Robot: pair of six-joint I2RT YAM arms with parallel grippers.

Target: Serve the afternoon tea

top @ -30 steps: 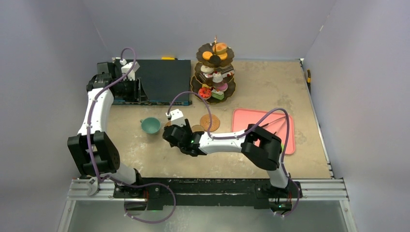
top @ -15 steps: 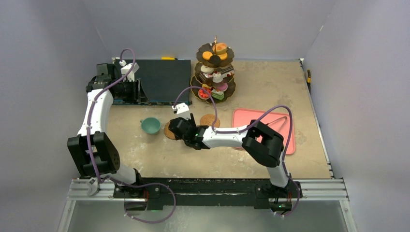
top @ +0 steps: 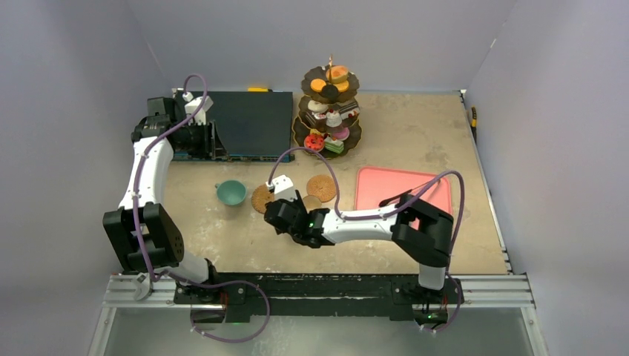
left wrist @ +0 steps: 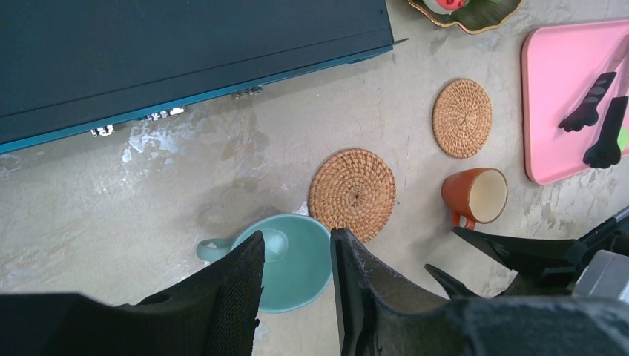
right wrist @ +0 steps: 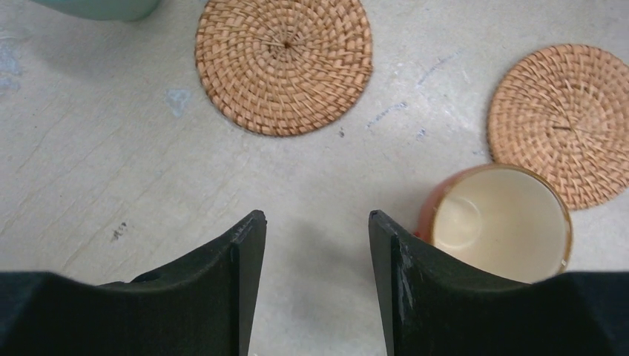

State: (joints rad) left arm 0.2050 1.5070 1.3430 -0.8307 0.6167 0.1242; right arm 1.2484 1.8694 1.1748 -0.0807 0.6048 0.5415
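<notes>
Both grippers are seen parted and empty. The left gripper is held high, well left of the tan cup, and the right gripper is poised just left of it. A shift over the rim looks called for, with one wall pinched and the cup set centred on the woven coaster just beyond. Counted: one teal cup, a second coaster making two, one tan cup, one stand.

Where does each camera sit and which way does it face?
Top external: above, behind the bases, looking down on the table; left arm, right arm show.
Left wrist: high, looking down at the teal cup; left fingers at bottom.
Right wrist: low over table, looking down; right fingers at bottom.
Shared: both wrist views show the small cup and two coasters.
</notes>
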